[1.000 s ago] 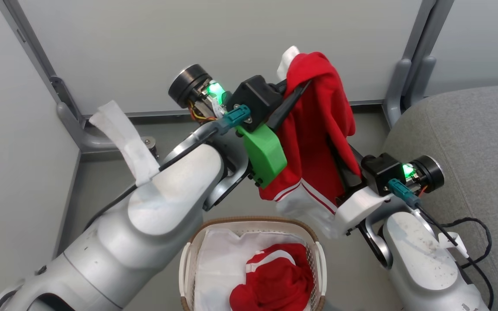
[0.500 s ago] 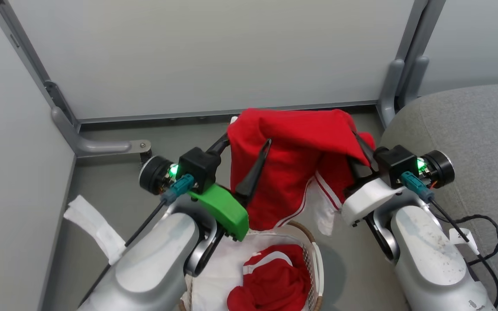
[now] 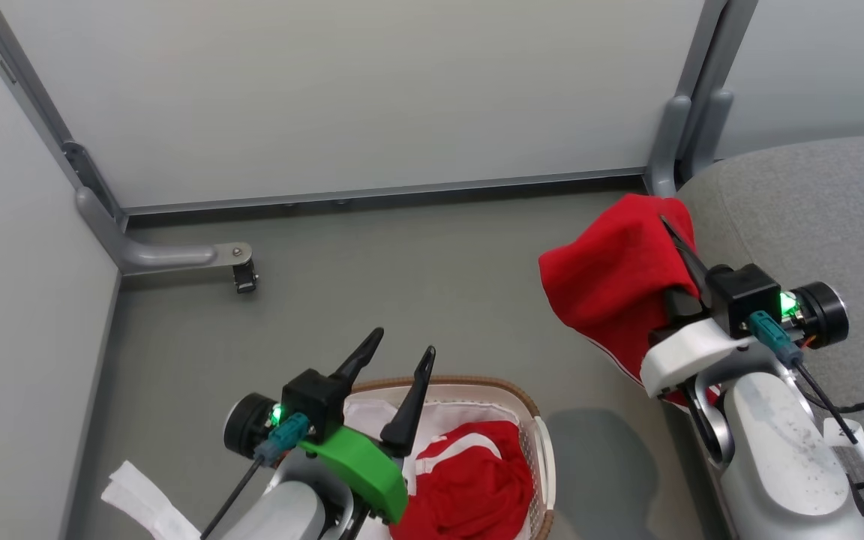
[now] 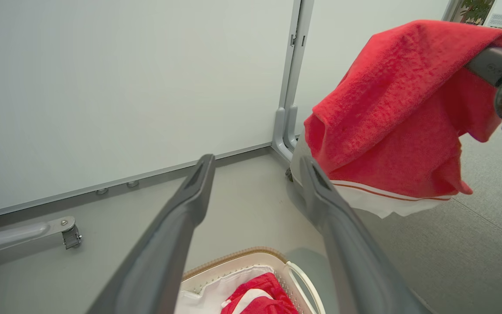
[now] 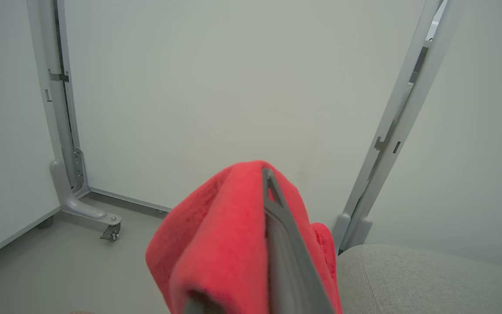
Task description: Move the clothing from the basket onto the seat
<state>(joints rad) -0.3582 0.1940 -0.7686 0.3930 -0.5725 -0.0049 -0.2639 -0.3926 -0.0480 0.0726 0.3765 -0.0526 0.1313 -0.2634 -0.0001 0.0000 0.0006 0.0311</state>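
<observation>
1. The left claw (image 3: pixel 404 341) held its two long dark fingers spread wide with nothing between them. It was poised over the left part of the oval white perforated plastic basket (image 3: pixel 477 382) with a brown woven-look rim.
2. The right claw (image 3: pixel 672 236) was pressed together, pinching a bright red soft fabric garment (image 3: pixel 612 292). The cloth draped over its fingers and hid most of them.
3. This held garment hung clear of the grey floor (image 3: pixel 417 262), just beside the rounded left edge of the large grey fabric-upholstered seat (image 3: pixel 814 202). Whether it touched the seat could not be told.
4. In the left wrist view, the held garment (image 4: pixel 399 117) ended below in a white hem with a thin red stripe.
5. A second bright red garment with white stripes (image 3: pixel 477 480) lay crumpled in the basket's right half, on a plain white cloth sheet (image 3: pixel 368 416).
6. The basket stood on the floor, apart from the seat.
7. Pale partition panels (image 3: pixel 364 90) in grey frames closed off the back, and one frame had a castor foot (image 3: pixel 243 276).
</observation>
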